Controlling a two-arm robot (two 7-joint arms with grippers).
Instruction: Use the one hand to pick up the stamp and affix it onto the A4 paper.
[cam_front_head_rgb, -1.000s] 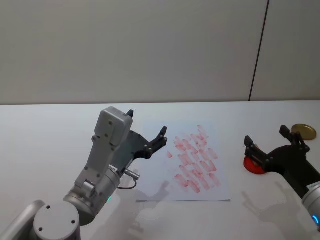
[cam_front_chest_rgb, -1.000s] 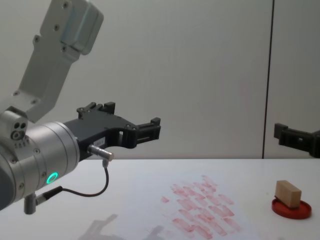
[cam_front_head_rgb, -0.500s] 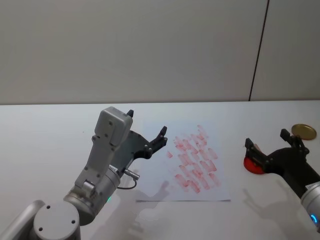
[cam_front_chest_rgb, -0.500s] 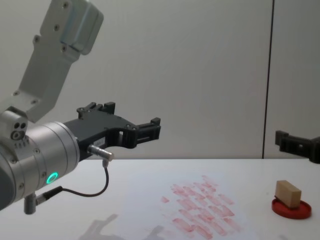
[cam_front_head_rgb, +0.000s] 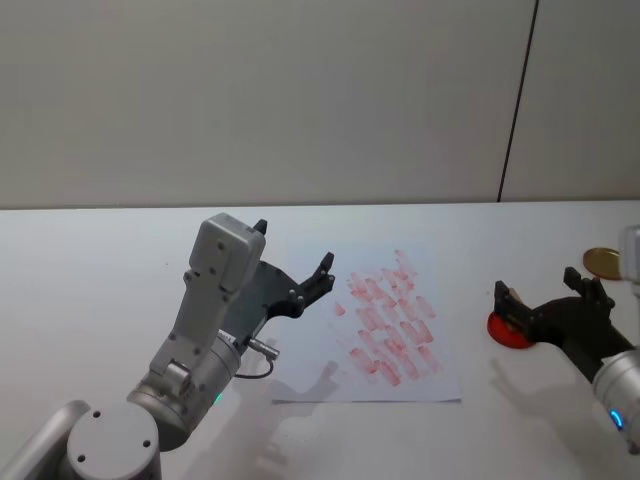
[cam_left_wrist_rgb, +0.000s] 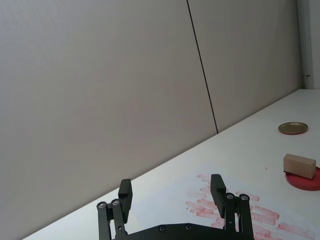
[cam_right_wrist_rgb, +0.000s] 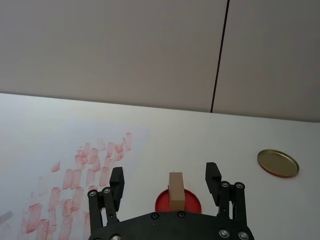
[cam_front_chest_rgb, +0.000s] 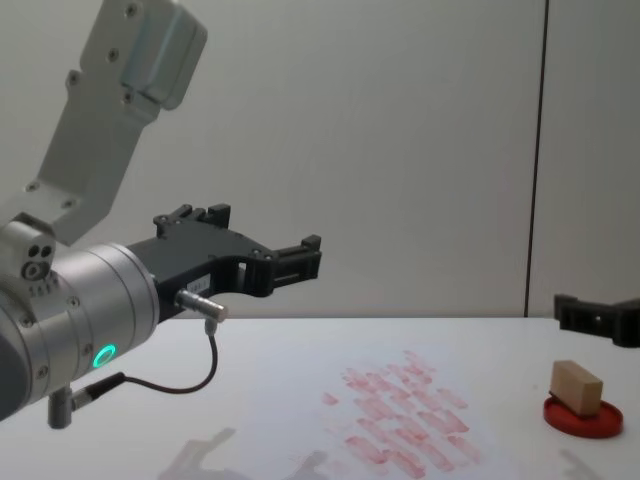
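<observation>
From the head view, my right pincer (cam_front_head_rgb: 537, 290) is spread wide and empty above the stamp (cam_front_head_rgb: 513, 298). The stamp stands on a round red ink pad (cam_front_head_rgb: 503, 331) near the table's (cam_front_head_rgb: 100, 260) right edge. The A4 paper (cam_front_head_rgb: 310, 365), rowed with red prints, lies mid-table, and the left pincer (cam_front_head_rgb: 295, 248) hovers parted at its left edge.

In the right wrist view the tan wooden block sits between the black fingers (cam_right_wrist_rgb: 117, 176), with a gap on each side. A flat brass-coloured lid (cam_right_wrist_rgb: 278, 163) lies beyond.

In the chest view the right pincer shows above the stamp, apart from it.

In the left wrist view the left pincer is parted, gripping nothing.
</observation>
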